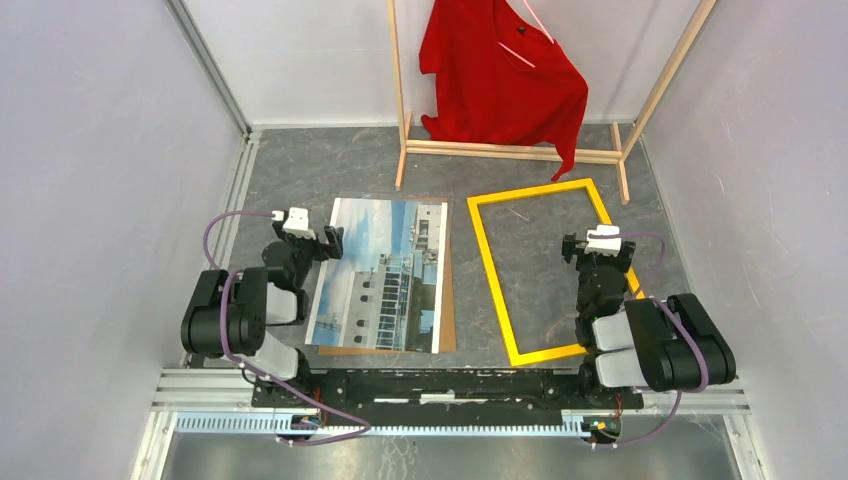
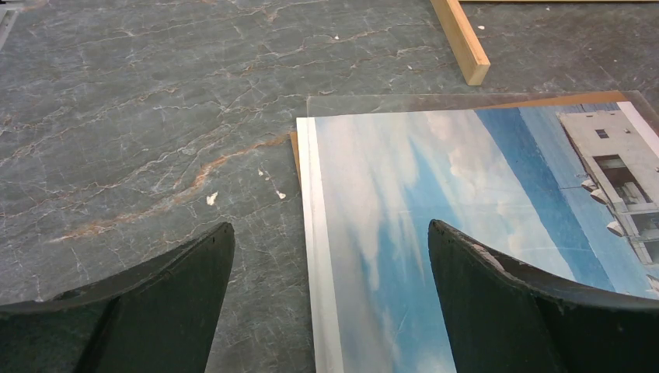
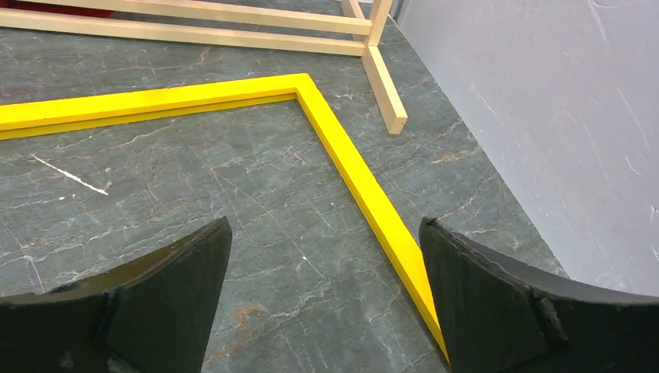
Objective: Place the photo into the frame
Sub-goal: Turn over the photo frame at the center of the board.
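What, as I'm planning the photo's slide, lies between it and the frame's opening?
Nothing visible. Only a strip of table separates the photo from the frame, whose opening shows just tabletop; the clothes rack stands beyond both.

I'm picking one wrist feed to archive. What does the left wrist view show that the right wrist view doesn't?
Left wrist only: the photo, face up on a brown board, with the open left end effector over its edge. Right wrist only: a corner of the yellow frame, a pale wall and the open right end effector. Both: the marbled grey table and a foot of the wooden rack.
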Controlling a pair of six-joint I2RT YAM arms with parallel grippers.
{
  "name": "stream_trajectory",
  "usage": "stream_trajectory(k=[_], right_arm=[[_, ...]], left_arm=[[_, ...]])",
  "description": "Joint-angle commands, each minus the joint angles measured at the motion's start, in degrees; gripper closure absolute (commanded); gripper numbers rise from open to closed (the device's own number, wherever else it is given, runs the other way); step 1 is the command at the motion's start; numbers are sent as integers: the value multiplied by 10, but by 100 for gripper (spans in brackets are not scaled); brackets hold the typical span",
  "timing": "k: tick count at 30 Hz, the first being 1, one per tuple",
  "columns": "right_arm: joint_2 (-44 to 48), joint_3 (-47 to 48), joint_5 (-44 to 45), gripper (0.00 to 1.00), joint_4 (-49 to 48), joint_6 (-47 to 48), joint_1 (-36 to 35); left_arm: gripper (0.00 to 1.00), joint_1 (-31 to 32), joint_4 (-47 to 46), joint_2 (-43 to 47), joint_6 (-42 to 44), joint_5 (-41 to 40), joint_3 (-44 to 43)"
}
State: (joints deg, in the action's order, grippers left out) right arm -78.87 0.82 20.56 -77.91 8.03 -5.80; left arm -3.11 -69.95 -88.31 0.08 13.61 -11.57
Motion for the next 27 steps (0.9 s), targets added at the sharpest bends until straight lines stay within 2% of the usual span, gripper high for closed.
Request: stream_trajectory(k=[1, 9, 10, 11, 13, 14, 17, 21, 23, 25, 27], right_arm=[[5, -51, -3, 2, -12, 7, -2], [9, -53, 5, 2, -21, 6, -1], [28, -46, 29, 2, 7, -4, -2], [54, -18, 56, 2, 104, -17, -1], [101, 85, 107, 2, 331, -75, 1], [108, 145, 98, 2, 422, -75, 1], [104, 244, 116, 2, 606, -222, 2], [116, 292, -71, 2, 708, -341, 34], [123, 293, -153, 2, 698, -314, 30], [140, 295, -149, 2, 710, -292, -5], [155, 319, -64, 2, 765, -263, -77]], left_arm=[[0, 1, -21, 1, 6, -5, -3], [0, 4, -18, 0, 9, 0, -5], [0, 0, -25, 2, 5, 1, -1], [0, -7, -23, 9, 1, 7, -3], [0, -16, 34, 43, -11, 17, -19], [0, -16, 79, 64, -12, 18, -33], [0, -17, 257, 129, -15, 11, -92], [0, -17, 466, 156, 9, 30, -187], [0, -17, 537, 163, 19, 38, -226], [0, -17, 602, 168, 31, 47, -258], [0, -16, 663, 169, 45, 57, -289]])
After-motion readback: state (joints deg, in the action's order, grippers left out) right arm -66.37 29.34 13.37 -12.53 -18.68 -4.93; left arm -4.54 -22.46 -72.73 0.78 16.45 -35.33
